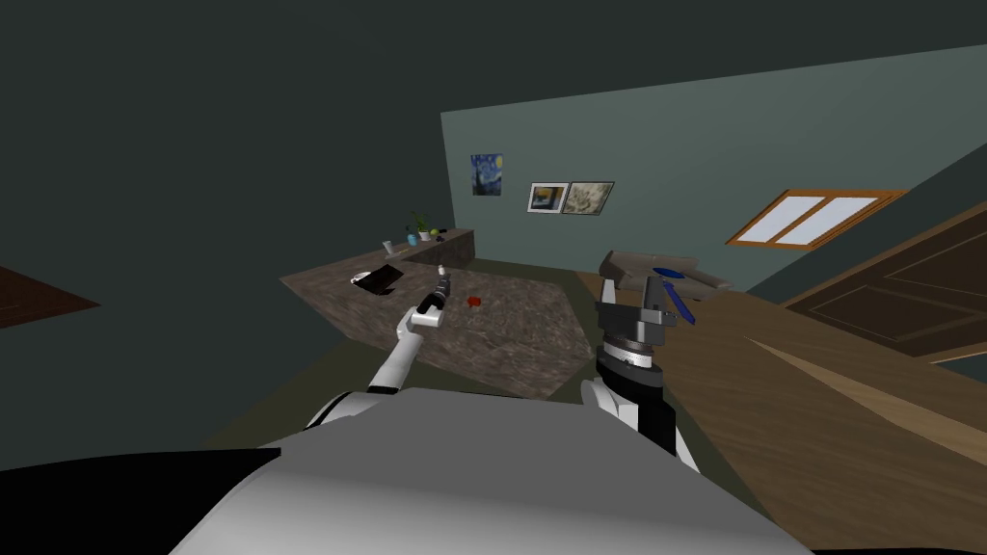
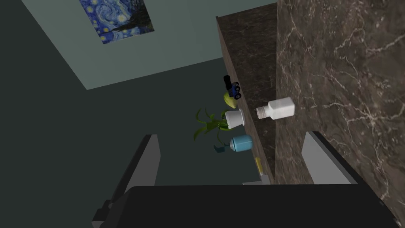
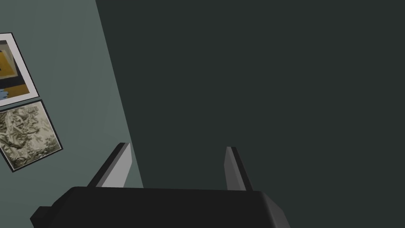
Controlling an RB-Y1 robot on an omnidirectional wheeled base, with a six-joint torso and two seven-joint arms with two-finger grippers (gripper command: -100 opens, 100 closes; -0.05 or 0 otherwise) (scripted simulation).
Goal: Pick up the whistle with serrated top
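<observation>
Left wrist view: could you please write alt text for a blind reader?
A white bottle with a threaded neck lies on the brown marble counter beyond the left gripper, jaws open. A potted plant and blue bottle stand nearby.

Left arm stretched out over the marbled counter (image 1: 501, 332), left gripper (image 1: 442, 277) low above it, fingers spread. Right gripper (image 1: 639, 287) held up beside the counter's edge, pointing upward, fingers apart.
</observation>
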